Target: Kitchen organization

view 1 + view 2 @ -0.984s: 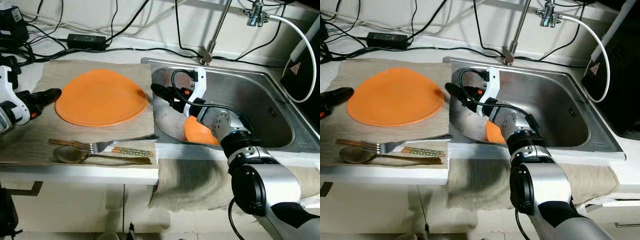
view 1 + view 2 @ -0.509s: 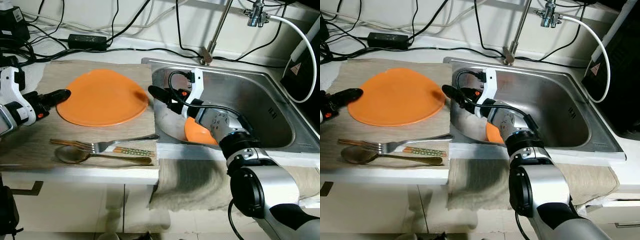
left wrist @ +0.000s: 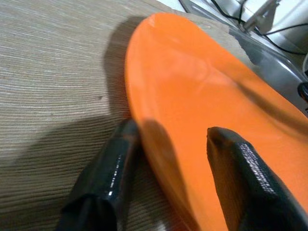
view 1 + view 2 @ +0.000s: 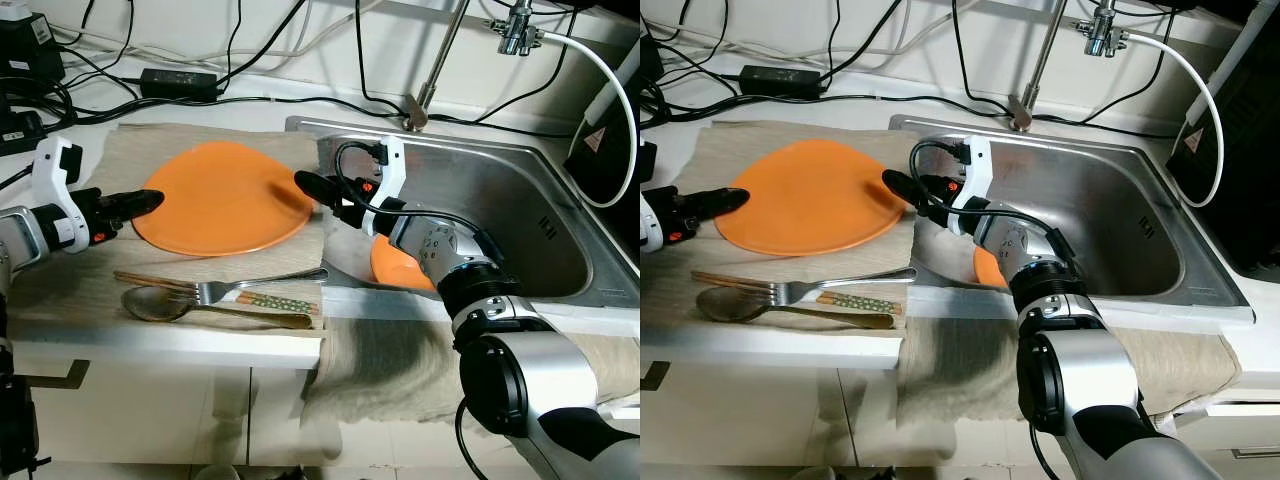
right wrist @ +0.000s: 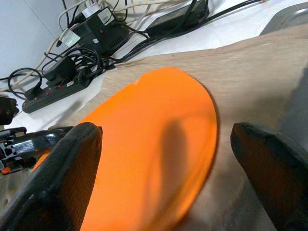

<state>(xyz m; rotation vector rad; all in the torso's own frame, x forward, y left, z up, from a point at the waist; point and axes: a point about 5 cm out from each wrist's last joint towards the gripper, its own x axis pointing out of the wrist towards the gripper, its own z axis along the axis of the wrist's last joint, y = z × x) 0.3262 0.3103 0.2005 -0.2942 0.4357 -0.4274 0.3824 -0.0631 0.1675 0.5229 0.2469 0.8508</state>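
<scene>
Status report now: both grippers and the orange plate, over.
Left gripper open, straddling the orange plate rim. Right gripper open at the plate's opposite edge. Plate flat on the cloth; fork lies nearby.

- No word, brand or number can be read anywhere.
- The black appliance (image 4: 612, 120) at the right edge of the worktop, beside the steel sink, carries a small pale label with a red triangle sign (image 4: 591, 137); its print is too small to read.
- The black power adapters (image 5: 99, 31) among the cables bear white stickers (image 5: 73, 36), whose print is blurred beyond reading.
</scene>
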